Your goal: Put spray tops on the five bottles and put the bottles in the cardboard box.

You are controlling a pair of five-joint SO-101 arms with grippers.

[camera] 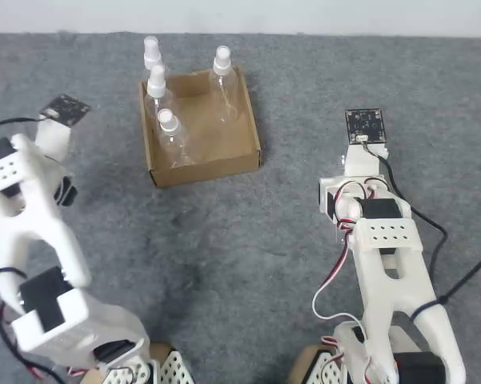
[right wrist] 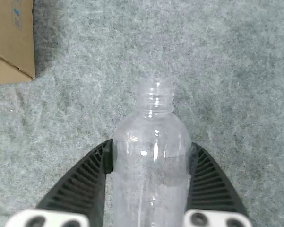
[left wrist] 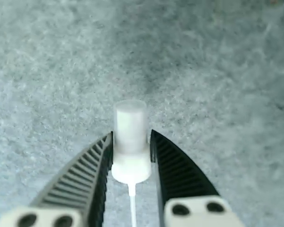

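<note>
My left gripper (left wrist: 131, 138) is shut on a white spray top (left wrist: 130, 127), whose thin dip tube (left wrist: 132, 205) runs back between the fingers, above grey carpet. My right gripper (right wrist: 151, 147) is shut on the body of a clear bottle (right wrist: 153, 165) with a bare, uncapped neck (right wrist: 154, 97). The cardboard box (camera: 248, 156) stands at the back middle of the table and holds several clear bottles with white spray tops, such as one (camera: 170, 134) at its front left. The left arm (camera: 32, 184) is left of the box, the right arm (camera: 376, 216) to its right.
Grey carpet (camera: 224, 256) covers the table between the two arms. A corner of the box (right wrist: 9, 42) lies off to the side of the held bottle. Wires hang beside the right arm (camera: 336, 272).
</note>
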